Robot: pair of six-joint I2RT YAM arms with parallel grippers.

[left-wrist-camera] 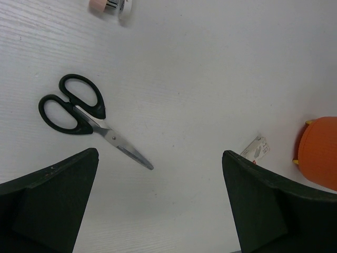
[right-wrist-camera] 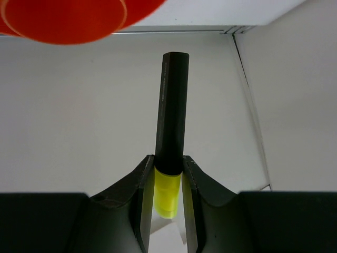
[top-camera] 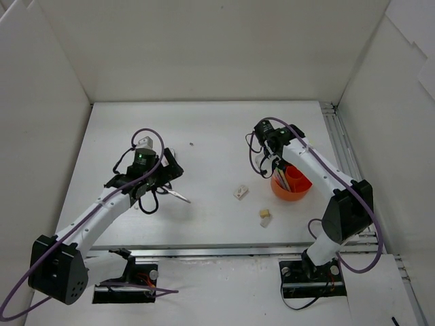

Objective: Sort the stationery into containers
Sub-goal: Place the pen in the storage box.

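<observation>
Black highlighter w/ yellow end sits clamped betw. the jaws of the R gripper, body sticking out past the tips toward the orange pot (pens inside), while the L gripper hangs jaws wide apart above scissors.

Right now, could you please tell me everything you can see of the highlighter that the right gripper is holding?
The highlighter is a slim, straight stick with a matte black, plastic-looking body and a bright yellow end. The right gripper is shut on it: its fingers press both sides just where black meets yellow, with the yellow end between them. The black end sticks out past the fingertips, in the air, pointing toward the orange pot without touching it.
</observation>
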